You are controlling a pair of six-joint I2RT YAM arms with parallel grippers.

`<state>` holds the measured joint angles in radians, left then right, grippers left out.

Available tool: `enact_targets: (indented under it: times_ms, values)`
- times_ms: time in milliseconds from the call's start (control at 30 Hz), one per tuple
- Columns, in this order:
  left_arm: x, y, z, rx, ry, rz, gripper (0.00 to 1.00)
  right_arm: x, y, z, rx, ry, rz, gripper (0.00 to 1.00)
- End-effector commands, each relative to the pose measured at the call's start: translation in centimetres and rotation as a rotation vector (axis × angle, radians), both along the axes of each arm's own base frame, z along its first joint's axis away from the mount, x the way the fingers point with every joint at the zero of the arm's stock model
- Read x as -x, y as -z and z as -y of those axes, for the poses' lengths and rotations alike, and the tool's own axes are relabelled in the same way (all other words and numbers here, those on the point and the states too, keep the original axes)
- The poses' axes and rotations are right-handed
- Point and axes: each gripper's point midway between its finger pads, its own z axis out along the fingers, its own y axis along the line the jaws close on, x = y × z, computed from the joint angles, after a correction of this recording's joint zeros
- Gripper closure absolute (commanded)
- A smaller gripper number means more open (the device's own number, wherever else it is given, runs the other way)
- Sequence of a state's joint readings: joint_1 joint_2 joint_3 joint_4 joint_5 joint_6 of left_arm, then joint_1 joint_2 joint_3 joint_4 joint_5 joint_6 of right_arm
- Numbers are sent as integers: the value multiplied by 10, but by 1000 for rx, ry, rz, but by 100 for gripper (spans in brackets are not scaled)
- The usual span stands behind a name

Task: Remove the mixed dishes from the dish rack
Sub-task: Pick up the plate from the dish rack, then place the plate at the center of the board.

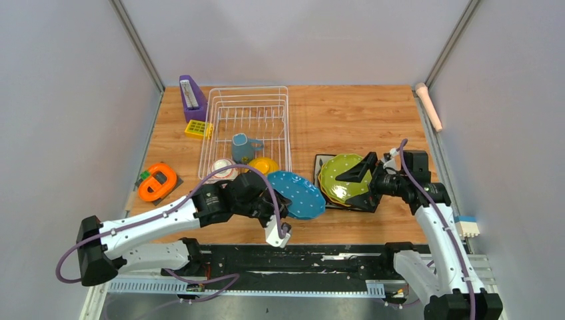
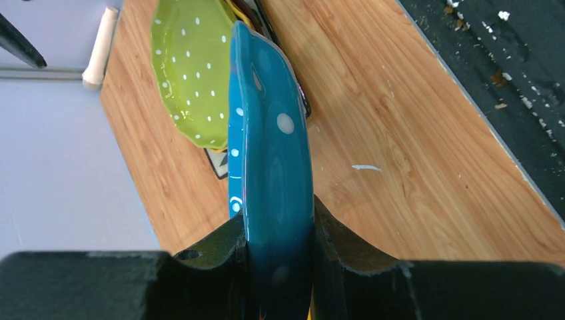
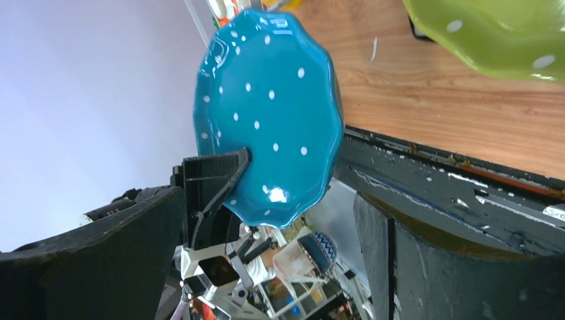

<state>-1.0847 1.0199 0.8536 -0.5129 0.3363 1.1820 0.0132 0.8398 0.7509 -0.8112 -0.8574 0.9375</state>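
Open wooden table (image 1: 353, 117) stretches right of the dish rack (image 1: 212, 120); grey walls stand well back. My left gripper (image 2: 280, 257) pinches the blue-dotted plate (image 2: 270, 153) upright on its rim (over the table's near edge). My right gripper (image 1: 358, 183) hangs spread at the green-dotted plate (image 1: 340, 180).

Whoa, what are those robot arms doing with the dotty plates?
They are handling the plates beside the dish rack. The left gripper holds the blue-dotted plate by its rim, between the rack and a stack of plates. The right gripper is open over the green-dotted plate on top of that stack. A blue-grey mug, yellow bowl and patterned bowl sit in the rack.
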Motion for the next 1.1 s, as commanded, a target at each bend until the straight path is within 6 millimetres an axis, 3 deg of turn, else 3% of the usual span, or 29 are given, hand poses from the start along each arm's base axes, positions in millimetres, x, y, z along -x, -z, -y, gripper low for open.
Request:
enact_targets:
  times_ms: [0,267,500,767,833,1067]
  values:
    - [-20,-64,31,195,5,225,100,6,1,-13,-28,-61,-7,1]
    - [-13,-85,39,278,22,252,100,18,30,-30,-58,-118,-89,1]
    - [-14,-98,45,343,-5,257,100,9,29,-41,-68,-133,-78,2]
    - [-16,-105,50,377,-35,263,100,12,30,-64,-118,-202,-115,9]
    - [-15,-106,51,378,-34,267,100,11,28,-68,-119,-204,-113,13]
    - [-14,-103,51,371,-41,270,100,6,15,-65,-128,-123,-75,41]
